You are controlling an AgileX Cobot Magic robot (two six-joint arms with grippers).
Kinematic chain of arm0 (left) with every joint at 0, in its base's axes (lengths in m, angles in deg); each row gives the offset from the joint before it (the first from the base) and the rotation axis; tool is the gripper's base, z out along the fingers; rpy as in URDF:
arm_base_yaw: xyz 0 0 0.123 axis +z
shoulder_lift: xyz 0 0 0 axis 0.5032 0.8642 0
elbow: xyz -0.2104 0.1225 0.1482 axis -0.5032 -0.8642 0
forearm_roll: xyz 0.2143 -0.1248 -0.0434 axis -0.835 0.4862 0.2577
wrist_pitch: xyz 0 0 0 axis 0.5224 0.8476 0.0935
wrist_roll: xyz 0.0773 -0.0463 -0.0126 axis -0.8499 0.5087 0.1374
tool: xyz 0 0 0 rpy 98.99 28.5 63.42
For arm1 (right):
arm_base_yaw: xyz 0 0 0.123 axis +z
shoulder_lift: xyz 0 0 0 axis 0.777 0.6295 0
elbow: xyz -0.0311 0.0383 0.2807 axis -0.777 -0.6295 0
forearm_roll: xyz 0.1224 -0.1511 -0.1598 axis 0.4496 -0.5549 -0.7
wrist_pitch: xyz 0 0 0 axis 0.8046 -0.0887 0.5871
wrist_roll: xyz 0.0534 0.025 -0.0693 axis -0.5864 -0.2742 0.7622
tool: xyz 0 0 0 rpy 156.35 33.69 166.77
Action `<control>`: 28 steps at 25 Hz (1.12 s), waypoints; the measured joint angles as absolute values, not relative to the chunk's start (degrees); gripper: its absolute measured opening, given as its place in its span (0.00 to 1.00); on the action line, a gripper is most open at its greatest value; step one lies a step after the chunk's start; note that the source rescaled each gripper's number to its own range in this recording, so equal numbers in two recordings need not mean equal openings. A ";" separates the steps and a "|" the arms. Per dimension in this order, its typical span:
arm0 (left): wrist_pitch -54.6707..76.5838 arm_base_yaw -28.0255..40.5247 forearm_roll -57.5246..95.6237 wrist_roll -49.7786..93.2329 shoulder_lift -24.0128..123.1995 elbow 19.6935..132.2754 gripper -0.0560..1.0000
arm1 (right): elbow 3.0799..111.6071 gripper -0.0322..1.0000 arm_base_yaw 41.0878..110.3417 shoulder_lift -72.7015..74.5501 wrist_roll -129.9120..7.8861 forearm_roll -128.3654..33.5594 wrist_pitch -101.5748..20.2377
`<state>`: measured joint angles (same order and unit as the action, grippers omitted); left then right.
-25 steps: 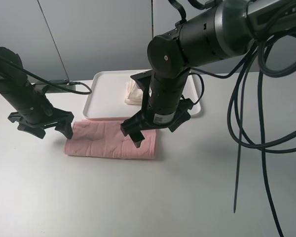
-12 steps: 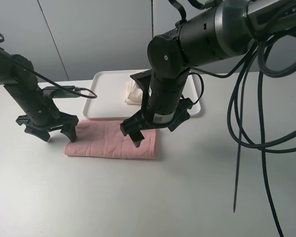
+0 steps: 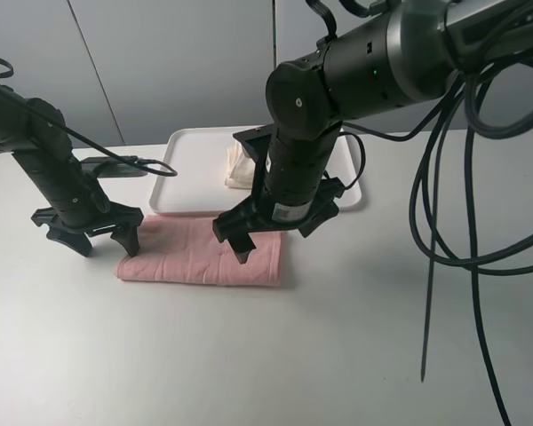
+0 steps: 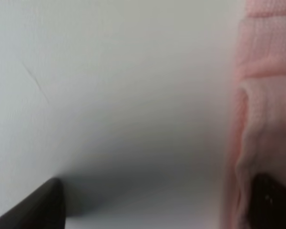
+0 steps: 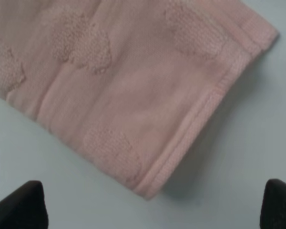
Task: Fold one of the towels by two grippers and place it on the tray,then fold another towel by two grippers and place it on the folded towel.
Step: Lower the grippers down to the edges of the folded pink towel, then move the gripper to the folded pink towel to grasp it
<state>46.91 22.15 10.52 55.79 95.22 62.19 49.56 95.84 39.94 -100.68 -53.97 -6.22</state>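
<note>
My left pincer point(image 3: 105, 241) is spread wide at the left end of the folded pale pink terry towel point(image 3: 186, 259) on the white counter point(image 3: 249, 355). My right pincer point(image 3: 271, 232) is spread wide over its right end. The cream terry towel point(image 3: 238, 169) lies in the flat white plastic tray point(image 3: 173, 177).

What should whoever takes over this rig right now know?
Left end effector: open, empty, low at the left end of the pink towel.
Right end effector: open, empty, over that towel's right end.
Cream towel: folded on the white tray, partly hidden by the right arm.
Pink towel: on the table, in front of the tray.
Done: cream towel. Left: fold the pink one with both, set it on the cream.
</note>
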 joint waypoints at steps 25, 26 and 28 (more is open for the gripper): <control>48.53 22.15 8.52 58.21 95.78 63.45 0.99 | 62.61 0.97 90.27 51.90 -103.69 -47.74 -0.06; 48.53 22.15 8.52 58.21 95.78 63.45 0.99 | 62.66 0.97 89.49 51.90 -103.32 -47.26 0.12; 48.53 22.15 8.52 58.21 95.78 63.45 0.99 | 62.66 0.96 88.88 51.99 -102.51 -47.12 0.48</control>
